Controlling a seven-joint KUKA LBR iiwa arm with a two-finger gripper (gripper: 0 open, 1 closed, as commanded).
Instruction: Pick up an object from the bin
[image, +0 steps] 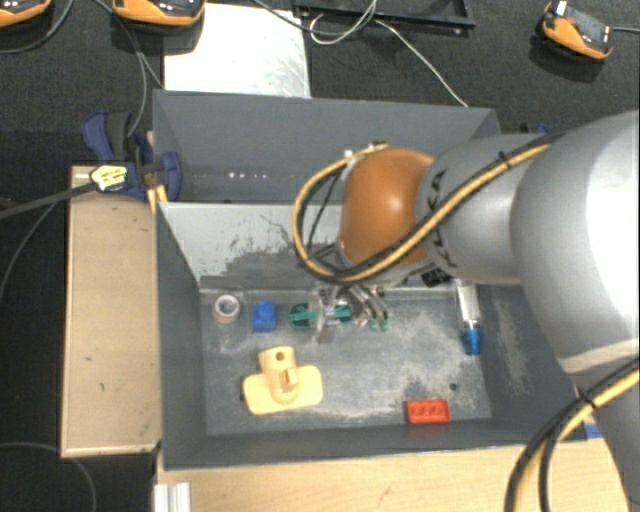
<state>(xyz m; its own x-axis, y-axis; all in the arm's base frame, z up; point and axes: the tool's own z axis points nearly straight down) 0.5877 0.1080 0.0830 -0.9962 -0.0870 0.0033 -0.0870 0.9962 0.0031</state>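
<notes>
Camera view sets the claw (348, 312) at a small teal piece (303, 317) near the bin (250, 235) back wall; spread or pinching, we cannot tell; an off-centre close could knock it loose.

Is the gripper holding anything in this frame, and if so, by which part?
Cannot be told. The gripper sits down at a small green thing near the back of the bin, but the wrist hides whether it is gripped.
</notes>
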